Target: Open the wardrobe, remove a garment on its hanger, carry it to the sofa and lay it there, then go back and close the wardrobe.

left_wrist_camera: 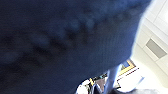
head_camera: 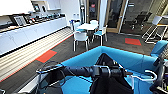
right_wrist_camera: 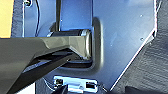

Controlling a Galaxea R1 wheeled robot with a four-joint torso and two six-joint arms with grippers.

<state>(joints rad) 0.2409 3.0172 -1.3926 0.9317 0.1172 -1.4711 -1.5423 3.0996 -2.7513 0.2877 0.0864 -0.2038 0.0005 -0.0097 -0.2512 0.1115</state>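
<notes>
The blue sofa lies right in front of me, its low back running across the head view. My left arm reaches from the left over its seat. At the arm's end my left gripper is shut on the white hanger, whose curved hook points toward the right. The black garment hangs from the hanger around the arm, above the sofa seat. Dark cloth of the garment sits close against the left wrist camera. Part of my right arm shows dark at the right edge, beside the hook.
Behind the sofa stand a white table and white chairs with blue seats. A long white counter runs along the left wall. Red floor patches mark the dark carpet. Glass doors are at the back.
</notes>
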